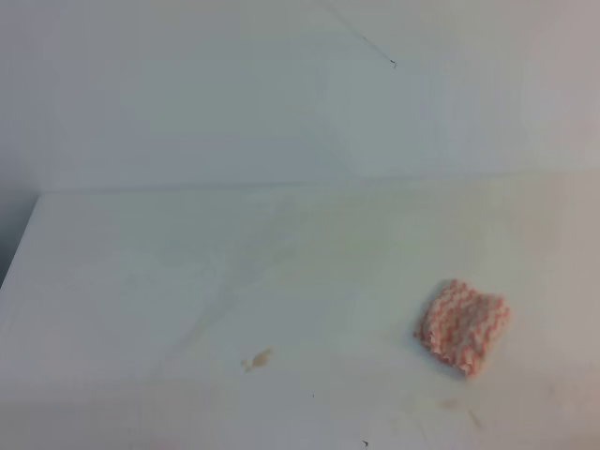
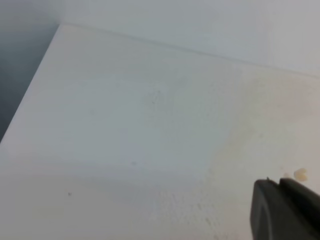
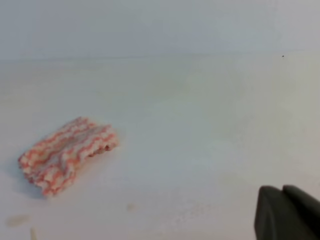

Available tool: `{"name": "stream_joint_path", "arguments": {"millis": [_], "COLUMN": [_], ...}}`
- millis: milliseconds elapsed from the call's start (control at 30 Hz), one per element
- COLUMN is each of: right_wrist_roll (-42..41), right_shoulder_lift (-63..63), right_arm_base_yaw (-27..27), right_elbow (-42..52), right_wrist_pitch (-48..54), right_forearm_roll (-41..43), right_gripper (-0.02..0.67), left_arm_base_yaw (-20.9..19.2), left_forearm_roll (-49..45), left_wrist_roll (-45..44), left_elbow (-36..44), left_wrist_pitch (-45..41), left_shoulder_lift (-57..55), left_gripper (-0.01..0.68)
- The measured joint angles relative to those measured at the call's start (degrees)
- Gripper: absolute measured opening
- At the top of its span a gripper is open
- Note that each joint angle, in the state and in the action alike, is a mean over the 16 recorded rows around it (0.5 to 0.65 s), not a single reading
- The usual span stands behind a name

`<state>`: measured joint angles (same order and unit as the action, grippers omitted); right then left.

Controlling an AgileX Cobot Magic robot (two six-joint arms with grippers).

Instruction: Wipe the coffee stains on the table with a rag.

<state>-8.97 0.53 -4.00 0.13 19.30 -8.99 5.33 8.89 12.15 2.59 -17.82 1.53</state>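
Observation:
The rag [image 1: 464, 325], a folded knitted cloth with pink-orange and white zigzags, lies flat on the white table [image 1: 141, 281] at the right. In the right wrist view the rag [image 3: 67, 155] rests at the left, well away from my right gripper [image 3: 282, 190], whose dark fingers are pressed together and hold nothing. A small tan coffee stain [image 1: 256, 359] sits near the table's front, left of the rag. The same coffee stain [image 2: 300, 174] shows just beyond my left gripper [image 2: 278, 183], which is shut and empty. Tan specks [image 3: 17, 220] lie beside the rag. Neither gripper appears in the high view.
The table's left edge [image 1: 21, 244] drops off into a dark gap. A pale wall [image 1: 234, 94] rises behind the table's back edge. A faint brownish smudge [image 1: 461, 409] marks the tabletop in front of the rag.

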Motion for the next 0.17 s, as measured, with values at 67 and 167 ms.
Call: {"name": "stream_joint_path", "arguments": {"millis": [67, 167], "right_wrist_roll": [0.0, 0.0], "right_shoulder_lift": [0.0, 0.0], "right_arm_base_yaw": [0.0, 0.0], "right_elbow": [0.0, 0.0], "right_wrist_pitch": [0.0, 0.0], "right_forearm_roll": [0.0, 0.0], "right_gripper": [-0.002, -0.002], "left_arm_base_yaw": [0.0, 0.0], "left_forearm_roll": [0.0, 0.0], "left_wrist_roll": [0.0, 0.0], "left_elbow": [0.0, 0.0], "left_wrist_pitch": [0.0, 0.0], "left_shoulder_lift": [0.0, 0.0], "left_gripper": [0.001, 0.001]}}
